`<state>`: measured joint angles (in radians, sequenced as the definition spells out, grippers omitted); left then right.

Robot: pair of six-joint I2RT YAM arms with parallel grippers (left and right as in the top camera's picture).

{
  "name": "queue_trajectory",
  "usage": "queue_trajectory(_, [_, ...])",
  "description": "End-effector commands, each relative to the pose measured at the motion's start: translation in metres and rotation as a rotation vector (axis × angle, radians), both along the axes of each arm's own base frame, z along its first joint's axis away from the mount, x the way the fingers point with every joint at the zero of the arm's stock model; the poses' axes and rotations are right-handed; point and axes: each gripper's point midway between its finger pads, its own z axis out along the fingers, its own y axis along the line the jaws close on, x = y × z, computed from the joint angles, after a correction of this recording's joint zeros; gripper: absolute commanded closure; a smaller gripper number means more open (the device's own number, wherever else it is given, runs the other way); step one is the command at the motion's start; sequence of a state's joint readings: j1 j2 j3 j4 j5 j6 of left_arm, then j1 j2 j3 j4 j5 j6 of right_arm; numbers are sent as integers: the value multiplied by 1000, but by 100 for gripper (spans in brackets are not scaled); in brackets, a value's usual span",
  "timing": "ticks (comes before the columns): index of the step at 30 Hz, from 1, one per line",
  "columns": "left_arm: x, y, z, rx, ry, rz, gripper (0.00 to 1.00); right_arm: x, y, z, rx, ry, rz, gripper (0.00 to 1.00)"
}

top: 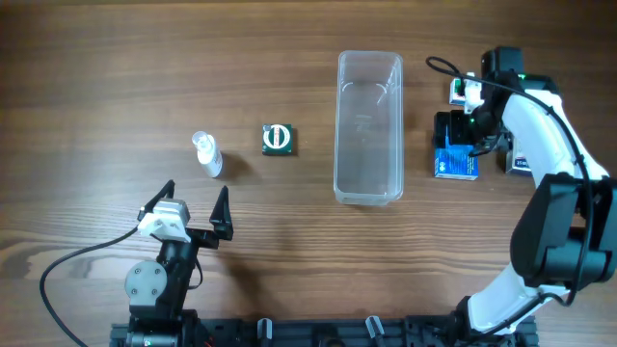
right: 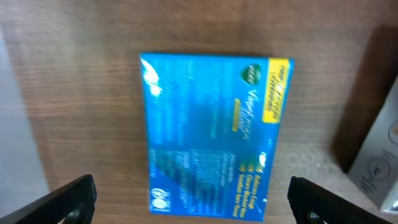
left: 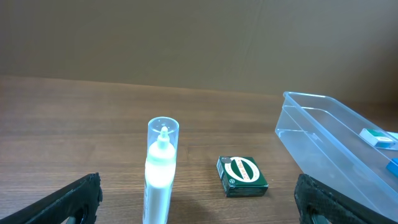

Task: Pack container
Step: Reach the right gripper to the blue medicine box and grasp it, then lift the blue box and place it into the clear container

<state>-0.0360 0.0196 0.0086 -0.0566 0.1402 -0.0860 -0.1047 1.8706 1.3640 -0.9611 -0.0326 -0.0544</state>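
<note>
The clear, empty container [top: 368,145] stands at the table's middle, long side running front to back. My right gripper [top: 461,135] hangs open right above a blue box [top: 455,164] to the right of the container. In the right wrist view the blue box [right: 211,130] lies flat between the two spread fingers [right: 193,205], untouched. My left gripper [top: 196,200] is open and empty at the front left. Its wrist view [left: 199,208] shows a small clear bottle [left: 160,174], a green box [left: 241,176] and the container [left: 336,149] ahead.
The small bottle [top: 207,154] and the green box [top: 279,139] sit left of the container. A white and teal box [top: 463,92] and another box [top: 519,162] lie by the right arm. A grey-white box [right: 379,162] shows at the right edge.
</note>
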Motion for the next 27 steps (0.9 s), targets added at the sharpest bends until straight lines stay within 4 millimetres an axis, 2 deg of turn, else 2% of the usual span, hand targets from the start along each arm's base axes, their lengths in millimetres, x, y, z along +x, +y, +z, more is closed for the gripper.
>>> queue_trajectory(1, [0,1,-2,18,1,1,0,-6,-17,-17,-5,54,-32,0])
queue_trajectory(7, [0,1,-2,19,1,1,0,-9,-9,-30,47,75,22,0])
queue_trajectory(14, [0,1,-2,18,1,1,0,-4,7,-39,42,65,76,0])
queue_trajectory(23, [0,1,-2,19,1,1,0,-7,3,-63,20,115,71,0])
queue_trajectory(27, [0,1,-2,19,1,1,0,-5,2,-65,19,110,50,0])
